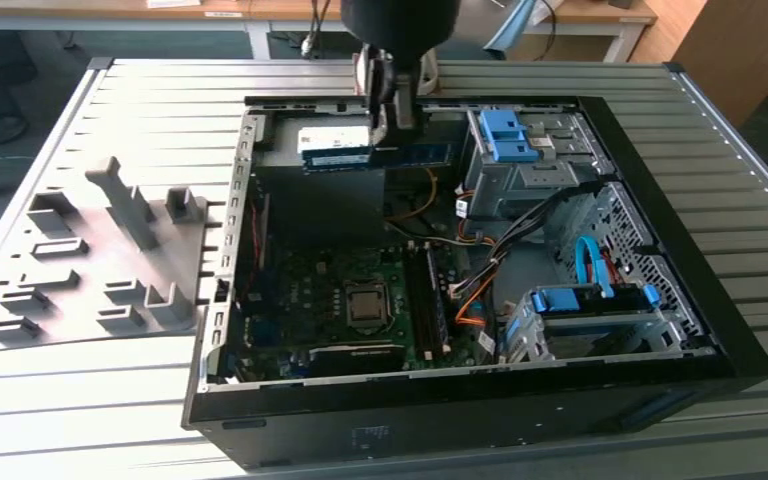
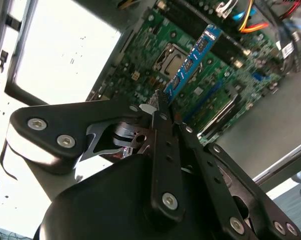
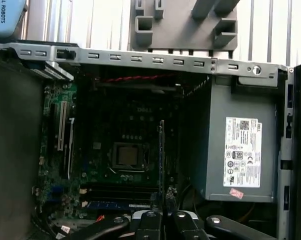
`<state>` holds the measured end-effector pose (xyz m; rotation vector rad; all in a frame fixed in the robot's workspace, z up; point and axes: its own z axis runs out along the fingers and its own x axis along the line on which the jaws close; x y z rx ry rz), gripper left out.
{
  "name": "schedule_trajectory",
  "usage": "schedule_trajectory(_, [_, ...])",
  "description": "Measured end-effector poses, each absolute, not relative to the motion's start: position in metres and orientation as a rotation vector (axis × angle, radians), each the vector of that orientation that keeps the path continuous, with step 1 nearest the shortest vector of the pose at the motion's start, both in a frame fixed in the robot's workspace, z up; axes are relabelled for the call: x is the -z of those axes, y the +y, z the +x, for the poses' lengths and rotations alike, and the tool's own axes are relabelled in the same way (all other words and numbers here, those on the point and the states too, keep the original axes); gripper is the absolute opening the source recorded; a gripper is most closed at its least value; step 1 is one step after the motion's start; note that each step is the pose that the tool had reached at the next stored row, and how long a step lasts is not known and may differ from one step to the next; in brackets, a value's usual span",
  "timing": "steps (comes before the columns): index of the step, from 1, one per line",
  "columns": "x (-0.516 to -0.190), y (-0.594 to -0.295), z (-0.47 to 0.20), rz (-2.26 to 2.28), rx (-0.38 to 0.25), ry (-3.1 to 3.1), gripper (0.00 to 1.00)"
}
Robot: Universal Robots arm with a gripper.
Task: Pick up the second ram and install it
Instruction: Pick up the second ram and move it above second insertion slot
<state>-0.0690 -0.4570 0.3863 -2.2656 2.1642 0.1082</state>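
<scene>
Black link bars of the gripper point(image 2: 159, 106) sit closest to me in the second wrist view. Its fingers are pinched together on the middle of the second ram point(image 2: 191, 59). One end of the stick pokes out past the tips, blue-green w/ black chips, over the green mobo point(image 2: 210, 85).

In the exterior view the gripper point(image 1: 395, 110) hangs over the far end of the open pc case point(image 1: 231, 300). It holds the ram point(image 1: 377, 156) roughly level, long side across, up off the mobo point(image 1: 311, 285).

In the first wrist view I get the stick point(image 3: 162, 150) edge-on, a thin line running btwn the cpu socket point(image 3: 126, 156) and the grey psu point(image 3: 240, 155). The gripper point(image 3: 163, 212) is right under it in the pic.

Long black slot rails point(image 1: 427, 300) lie just beside the cpu socket point(image 1: 367, 300), on the exterior view's right of it. I can't tell if any slot is filled.

On the exterior view's left, a grey moulded tray point(image 1: 91, 270) sits on the slatted table point(image 1: 117, 420), just beside the case.
</scene>
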Motion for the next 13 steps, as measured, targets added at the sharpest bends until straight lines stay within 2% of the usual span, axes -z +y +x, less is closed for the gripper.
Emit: schedule_trajectory(13, [-0.382,-0.457,-0.029,-2.266,-0.109,2.164,0.14])
